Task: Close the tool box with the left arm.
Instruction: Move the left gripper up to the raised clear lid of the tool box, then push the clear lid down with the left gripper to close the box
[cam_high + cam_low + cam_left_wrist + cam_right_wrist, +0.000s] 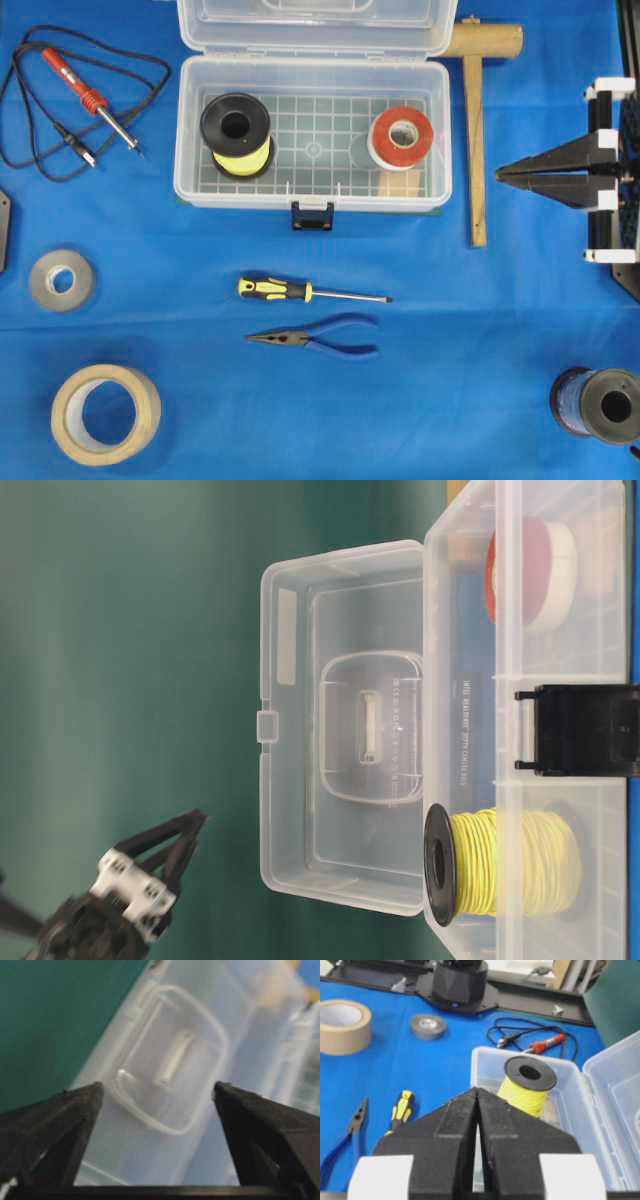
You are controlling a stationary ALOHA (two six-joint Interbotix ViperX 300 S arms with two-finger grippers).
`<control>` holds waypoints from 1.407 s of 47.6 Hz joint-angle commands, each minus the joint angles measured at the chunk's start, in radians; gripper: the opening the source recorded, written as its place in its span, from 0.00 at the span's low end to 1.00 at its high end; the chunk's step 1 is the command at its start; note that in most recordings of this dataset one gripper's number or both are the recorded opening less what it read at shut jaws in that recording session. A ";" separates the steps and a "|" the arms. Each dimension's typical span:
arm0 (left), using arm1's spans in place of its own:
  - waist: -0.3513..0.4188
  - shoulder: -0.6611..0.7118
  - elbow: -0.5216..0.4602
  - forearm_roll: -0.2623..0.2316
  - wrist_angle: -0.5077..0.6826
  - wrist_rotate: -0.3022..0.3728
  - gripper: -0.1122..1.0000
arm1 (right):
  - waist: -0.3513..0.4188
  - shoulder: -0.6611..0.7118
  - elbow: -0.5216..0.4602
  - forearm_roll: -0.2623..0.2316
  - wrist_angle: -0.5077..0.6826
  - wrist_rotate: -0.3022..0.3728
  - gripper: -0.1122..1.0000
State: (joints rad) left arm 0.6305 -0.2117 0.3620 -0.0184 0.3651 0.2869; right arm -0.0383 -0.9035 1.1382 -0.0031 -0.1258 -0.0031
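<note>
From overhead, one tool box (312, 135) is sitting open at the far middle of the blue tabletop (450, 380), its long axis running left to right and its dark latch (312, 214) facing the near edge; inside are lying one yellow wire spool (236, 135) at the left end and one red tape roll (401, 138) at the right. Around it are lying one soldering iron (90, 98), one wooden mallet (477, 120), one screwdriver (310, 292), one pair of blue pliers (318, 340), one grey tape roll (62, 279), one tan tape roll (105, 414) and one dark spool (598, 404). The right tool (500, 173) is waiting at the right edge, tips together, empty. At table level, the clear lid (340, 725) is standing upright behind the box, and the left tool (185, 830) is hanging behind it, apart from it. Its wrist view is showing two fingers (65, 1115) spread wide, framing the lid's moulded handle recess (172, 1060). The right wrist view is showing its fingers (462, 1120) pressed shut, pointing at the yellow spool.
</note>
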 commanded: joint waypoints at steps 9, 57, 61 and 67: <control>0.035 0.133 -0.146 -0.006 0.072 0.084 0.91 | -0.002 0.028 -0.012 0.000 -0.003 -0.002 0.10; -0.089 0.210 -0.153 -0.008 0.249 0.051 0.91 | -0.005 0.044 -0.006 -0.011 0.005 -0.003 0.10; -0.112 0.187 -0.149 -0.009 0.256 0.043 0.91 | -0.005 0.044 -0.006 -0.011 0.005 -0.003 0.10; -0.152 0.146 -0.140 -0.009 0.284 0.037 0.91 | -0.005 0.046 -0.005 -0.012 0.006 -0.003 0.10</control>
State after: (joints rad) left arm 0.5568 -0.0445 0.2117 -0.0184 0.6121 0.3375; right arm -0.0399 -0.8636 1.1443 -0.0138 -0.1166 -0.0077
